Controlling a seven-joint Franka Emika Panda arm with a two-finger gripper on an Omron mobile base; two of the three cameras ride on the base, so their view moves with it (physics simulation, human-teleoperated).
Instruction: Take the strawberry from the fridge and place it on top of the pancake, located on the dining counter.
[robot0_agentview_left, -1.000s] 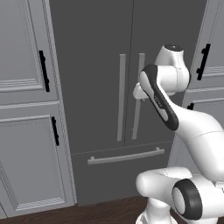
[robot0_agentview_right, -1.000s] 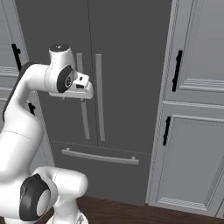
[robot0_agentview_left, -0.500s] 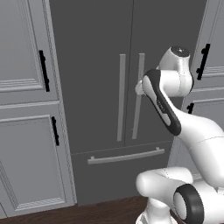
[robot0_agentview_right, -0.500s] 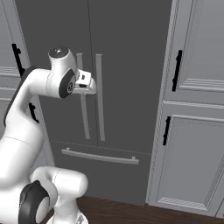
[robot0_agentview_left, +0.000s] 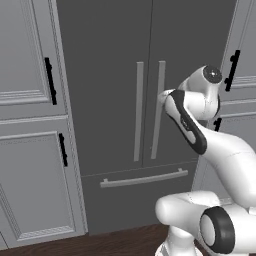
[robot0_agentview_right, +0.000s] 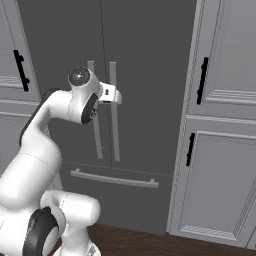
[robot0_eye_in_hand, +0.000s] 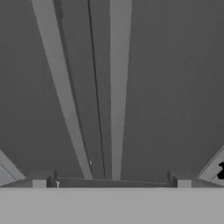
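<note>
Pincer (robot0_eye_in_hand: 111, 180) spread wide, empty, poised just before fridge (robot0_agentview_left: 110, 65), w/ both vertical handles (robot0_eye_in_hand: 118, 87) between its tips; doors shut. Bottom drawer bar (robot0_agentview_right: 114, 178) below; panelled cabinets (robot0_agentview_right: 225, 150) either side of fridge.

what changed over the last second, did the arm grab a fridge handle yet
Not yet. The arm has lowered its wrist and tilted the gripper up to face the fridge. The fingers stayed spread wide, and no grip on the handle shows. Both doors and the bottom drawer stayed shut, and the cabinets and the view did not shift.
</note>
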